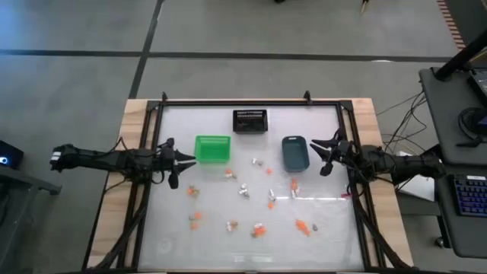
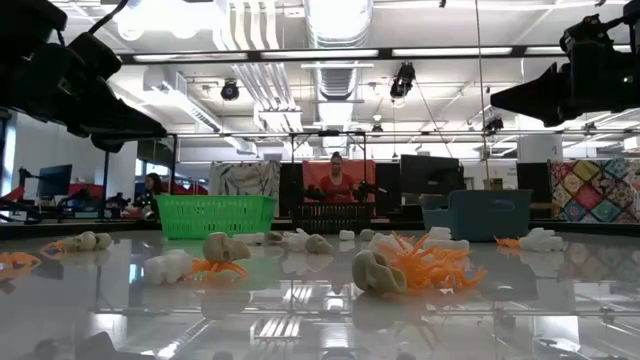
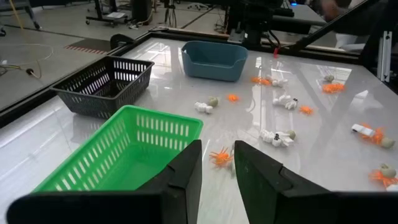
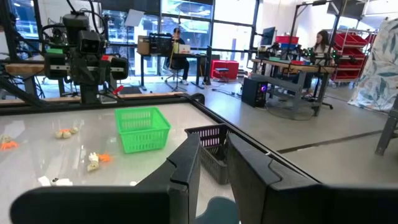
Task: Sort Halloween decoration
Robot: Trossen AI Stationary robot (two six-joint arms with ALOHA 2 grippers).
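Observation:
The Halloween decoration is several tiny orange, white and tan trinkets [image 1: 243, 190] scattered over the glossy white table; they also show in the left wrist view [image 3: 278, 137] and the low view [image 2: 415, 265]. My left gripper [image 1: 185, 159] hovers by the green bin [image 1: 212, 148], raised above the table. Its fingers [image 3: 186, 171] stand slightly apart with nothing between them. My right gripper [image 1: 316, 149] hovers just to the right of the blue-grey bin [image 1: 294, 152], also raised. There is a narrow gap between its fingers [image 4: 186, 165], and nothing is in it.
A black mesh bin [image 1: 249, 120] stands at the far middle of the table. A dark frame [image 1: 251, 102] runs around the table. People sit at desks in the room beyond [image 4: 321, 43]. A side desk with a keyboard [image 1: 472, 194] is at the right.

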